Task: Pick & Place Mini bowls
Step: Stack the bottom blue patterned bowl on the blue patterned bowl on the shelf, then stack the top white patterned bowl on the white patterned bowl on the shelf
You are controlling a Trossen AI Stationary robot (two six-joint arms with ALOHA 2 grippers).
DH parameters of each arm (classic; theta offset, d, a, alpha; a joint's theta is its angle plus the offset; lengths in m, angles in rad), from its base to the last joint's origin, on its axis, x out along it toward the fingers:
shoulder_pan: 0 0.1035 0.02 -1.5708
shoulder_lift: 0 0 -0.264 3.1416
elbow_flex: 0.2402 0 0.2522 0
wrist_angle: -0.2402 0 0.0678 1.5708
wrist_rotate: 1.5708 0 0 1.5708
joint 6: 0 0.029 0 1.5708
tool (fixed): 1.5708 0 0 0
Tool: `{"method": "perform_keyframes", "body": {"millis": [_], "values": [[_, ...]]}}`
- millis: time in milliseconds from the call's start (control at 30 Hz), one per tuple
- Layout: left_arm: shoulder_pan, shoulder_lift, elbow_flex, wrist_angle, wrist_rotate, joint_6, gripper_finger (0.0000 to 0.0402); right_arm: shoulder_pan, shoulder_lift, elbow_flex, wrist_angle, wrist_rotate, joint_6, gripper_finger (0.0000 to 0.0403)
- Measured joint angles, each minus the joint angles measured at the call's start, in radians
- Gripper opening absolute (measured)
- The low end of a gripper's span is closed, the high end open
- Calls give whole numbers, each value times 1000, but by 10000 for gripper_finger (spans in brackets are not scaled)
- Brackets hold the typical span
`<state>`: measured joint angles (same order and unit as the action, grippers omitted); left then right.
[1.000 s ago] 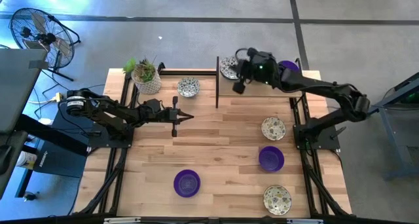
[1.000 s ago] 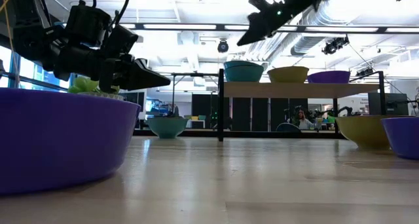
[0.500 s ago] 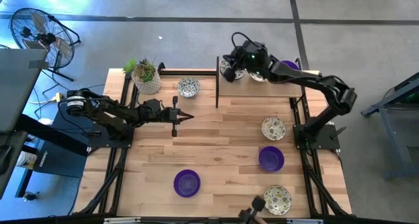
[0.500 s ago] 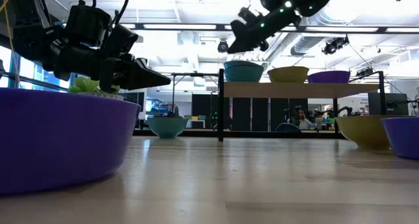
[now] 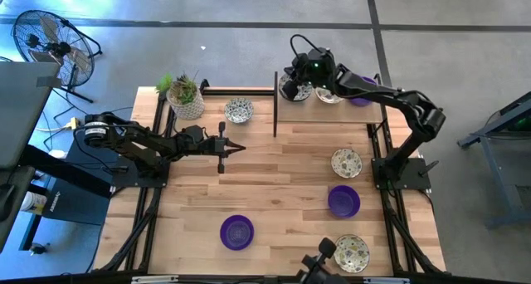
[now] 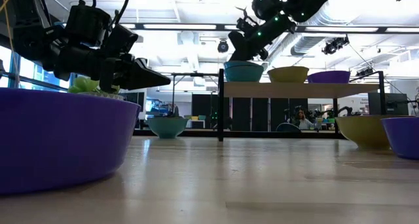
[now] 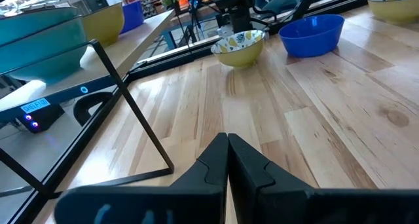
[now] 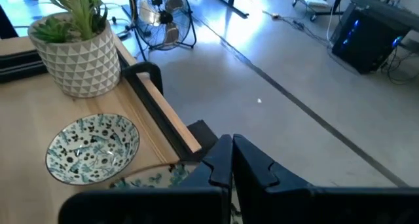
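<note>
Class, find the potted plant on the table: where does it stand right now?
In the high view the plant stands at the table's far left corner, just left of a speckled bowl, beyond the waiting left arm's shut pincer.

Purple bowls [image 5: 236, 232], speckled white bowls [image 5: 346, 162]

big purple bowl [image 6: 55, 135] sat right up close | left gripper [image 6: 160, 80] hung pinched shut over the table [image 6: 262, 178] | right gripper [image 6: 237, 54] hovered just above the teal-looking bowl [image 6: 243, 71] on the shelf [image 6: 298, 88], yellowish bowl [image 6: 288, 74] next along
</note>
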<state>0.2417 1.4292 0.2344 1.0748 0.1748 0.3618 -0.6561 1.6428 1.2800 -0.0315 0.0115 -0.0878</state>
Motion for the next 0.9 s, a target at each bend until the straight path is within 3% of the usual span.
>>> {"method": "perform_keyframes", "body": {"millis": [567, 900], "values": [[0, 0, 0, -1, 4, -1, 1, -6, 29, 0, -16, -4, 3, 0], [0, 0, 0, -2, 11, -1, 1, 26, -36, -1, -44, -7, -71, 0]]}}
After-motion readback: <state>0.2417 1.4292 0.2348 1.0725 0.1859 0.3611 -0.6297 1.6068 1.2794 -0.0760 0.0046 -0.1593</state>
